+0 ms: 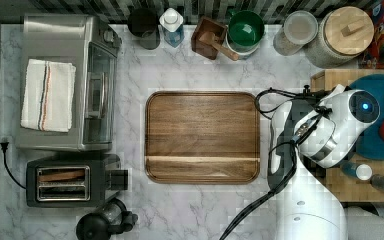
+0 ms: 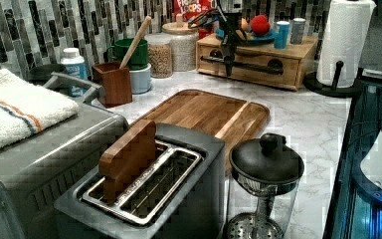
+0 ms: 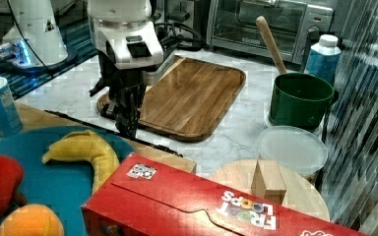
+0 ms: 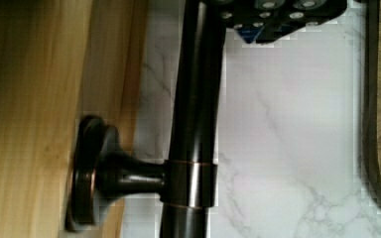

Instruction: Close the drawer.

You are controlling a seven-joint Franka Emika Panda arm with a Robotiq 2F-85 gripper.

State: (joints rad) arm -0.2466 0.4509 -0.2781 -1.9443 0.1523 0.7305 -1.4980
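The drawer sat in the wooden stand at the left view's far right, under the blue plate. The end effector hung at its dark handle, probably so it could push the front home. I couldn't tell whether it was open or closed.

worktop: white marble, grey veins
cutting board: dark brown
drawer: light wood, dark handle
plate: blue
towel: white, striped

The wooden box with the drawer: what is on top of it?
On the wooden box sits a blue plate carrying a red fruit, plus two small cans. The hand hides part of the plate.
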